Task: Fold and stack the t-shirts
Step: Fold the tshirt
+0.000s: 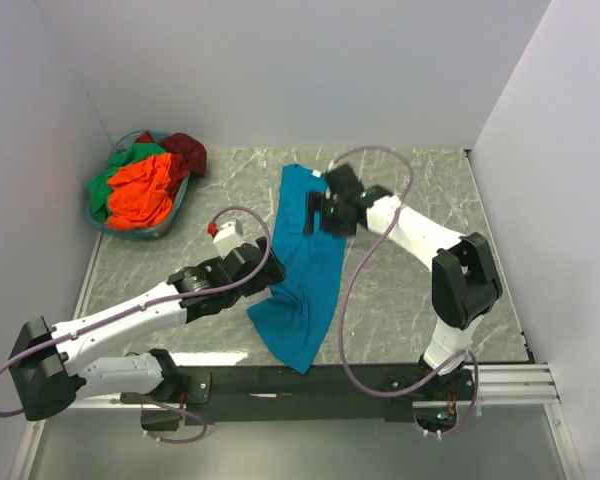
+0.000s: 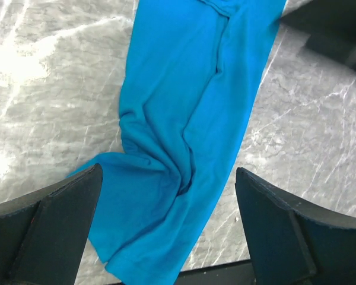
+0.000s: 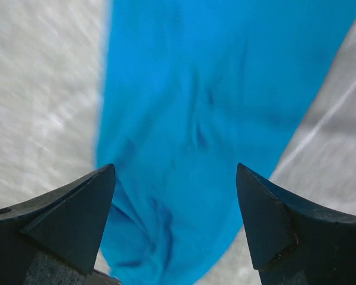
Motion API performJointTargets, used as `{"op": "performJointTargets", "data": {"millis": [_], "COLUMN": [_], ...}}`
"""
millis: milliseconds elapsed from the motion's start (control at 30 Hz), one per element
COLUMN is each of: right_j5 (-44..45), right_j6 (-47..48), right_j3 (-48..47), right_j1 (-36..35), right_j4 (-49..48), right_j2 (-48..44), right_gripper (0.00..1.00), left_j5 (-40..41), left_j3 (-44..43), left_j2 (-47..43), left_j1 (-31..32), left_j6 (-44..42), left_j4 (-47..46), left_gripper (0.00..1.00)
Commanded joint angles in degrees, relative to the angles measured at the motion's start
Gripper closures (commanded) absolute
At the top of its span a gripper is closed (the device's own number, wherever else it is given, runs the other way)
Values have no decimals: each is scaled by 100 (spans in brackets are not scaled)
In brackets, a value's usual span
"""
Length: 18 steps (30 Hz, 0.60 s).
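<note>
Cloth lies spread on the grey marbled table (image 1: 450,180), we judge, so both arms can reach it for folding. The teal-blue cotton t-shirt (image 1: 305,270) forms a narrow strip. Its long axis runs from the far middle to the near edge, and the near end is rumpled. Our left gripper (image 2: 168,172) hangs over the near half and our right gripper (image 3: 175,168) over the far half, both spread wide and holding nothing. Orange (image 1: 140,195), green (image 1: 130,158) and dark red (image 1: 185,150) tees wait in the round teal-rimmed basket (image 1: 130,232).

I see the teal-blue t-shirt (image 1: 305,265) (image 2: 184,119) (image 3: 213,119) lying on the table (image 1: 430,180), folded into a long narrow strip that runs from the far middle to the near edge. It is creased and bunched at its near end. The orange tee (image 1: 140,195), green tee (image 1: 130,158) and dark red tee (image 1: 187,150) sit crumpled together in the basket (image 1: 165,230) at the far left.
</note>
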State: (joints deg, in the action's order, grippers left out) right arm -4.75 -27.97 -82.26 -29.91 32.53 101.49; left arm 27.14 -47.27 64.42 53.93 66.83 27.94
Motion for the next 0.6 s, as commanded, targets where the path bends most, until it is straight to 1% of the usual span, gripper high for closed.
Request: {"op": "performJointTargets", "data": {"millis": [0,33,67,133,233,367,433,500,533,567], "right_j5": [440,466,632,660,634,765,879,1002,1038,1073], "right_j6": [-455,-499,-612,-701,-938,-1088,-1053,-966,-939,-860], "right_j3": [727,1007,1114,1308,1475,1494,1345,1117,1029,941], "right_j1": [-390,-480,-594,-761,-875,-911,-920,-902,-885,-859], "right_j4": [-308,-370,-423,-467,-520,-467,-371,-231,-186,-151], "right_j2": [-383,-428,-463,-473,-306,63,169,370,458,546], "right_gripper": [11,11,11,11,12,12,12,12,12,12], "left_j5": [-181,-330,-732,-972,-702,-692,-622,-578,-613,-683], "left_j3": [199,313,436,788,772,938,869,711,675,675], "left_j2": [-245,-298,-360,-535,-782,-1054,-1011,-871,-827,-800], "left_j1": [-6,-6,3,3,-5,-6,3,3,3,3], "left_j6": [-3,40,215,173,260,278,313,296,226,-9], "left_j4": [81,-51,-183,-630,-353,-457,-334,-18,9,-200], "left_gripper": [1,1,1,1,1,1,1,1,0,1]}}
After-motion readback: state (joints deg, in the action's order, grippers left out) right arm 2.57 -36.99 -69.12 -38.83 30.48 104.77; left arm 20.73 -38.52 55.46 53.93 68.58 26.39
